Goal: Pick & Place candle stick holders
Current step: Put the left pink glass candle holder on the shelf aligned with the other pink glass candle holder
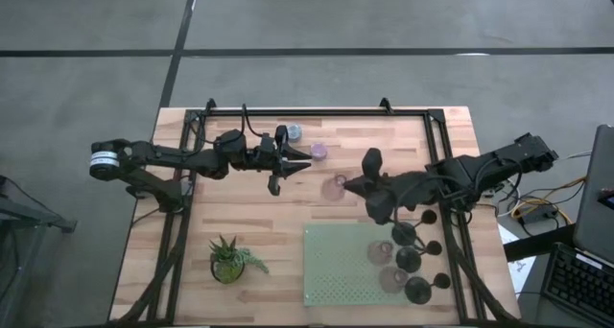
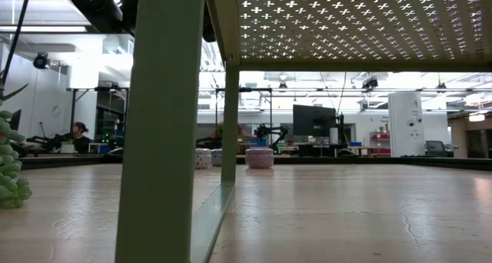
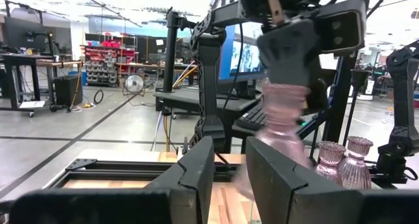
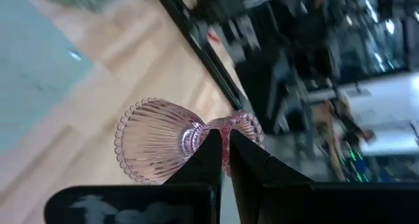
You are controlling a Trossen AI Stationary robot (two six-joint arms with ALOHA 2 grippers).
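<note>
A pink bell-shaped candle stick holder [image 1: 333, 189] hangs over the table's middle, with my right gripper [image 1: 349, 186] shut on it; in the left wrist view it shows blurred [image 3: 278, 129] under that gripper. My left gripper [image 1: 302, 160] stands open to the left of it, nothing between its fingers [image 3: 196, 178]. One lilac and one light blue holder rest on their bases near the far edge. Black holders [image 1: 411, 261] and pink ones [image 1: 380, 252] stand on the green perforated tray [image 1: 336, 261] at the near right. My right gripper [image 4: 226, 144] pinches the pink holder between its two fingers at the small cup end [image 4: 247, 124], beyond the narrow waist. The fingers lie across the holder. It is lifted clear of the table and tilted.
A small green potted plant [image 1: 228, 259] stands near the front left. The green tray stands on legs [image 2: 146, 124] above the tabletop. A black frame [image 1: 317, 112] runs along the table's far edge and sides. Bare wood lies between the plant and the arms.
</note>
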